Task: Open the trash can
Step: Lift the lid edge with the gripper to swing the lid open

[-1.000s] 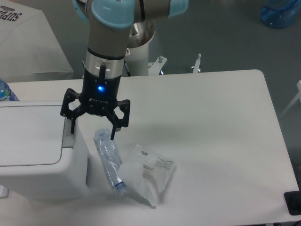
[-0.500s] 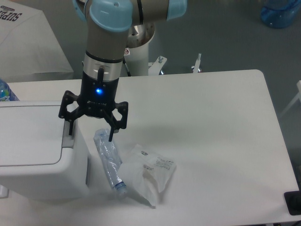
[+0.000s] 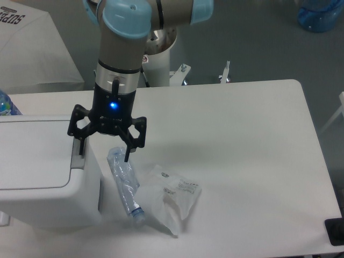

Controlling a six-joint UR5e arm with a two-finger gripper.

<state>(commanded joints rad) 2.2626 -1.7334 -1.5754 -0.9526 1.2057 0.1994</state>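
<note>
Gripper open, fingers spread wide, pointing down, blue status light lit on body. Holding nothing. Left finger over right edge of trash can, at or just above small grey push tab; contact not resolvable from this view. Right finger hanging off the bin side, above crushed bottle, apparently clear of it. Trash can at left edge of table, partly cut off by frame, lid flat and closed. Clear plastic bag beside bottle, touching or overlapping it. Judged step: pressing tab to release lid, not yet achieved. To do well: centre left fingertip on tab rather than on lid rim, then press straight down, slowly. Watch for bin sliding or tipping under off-centre load. Keep right finger above bottle during descent. Leave room overhead for lid to swing up after release; retract vertically, not sideways.
</note>
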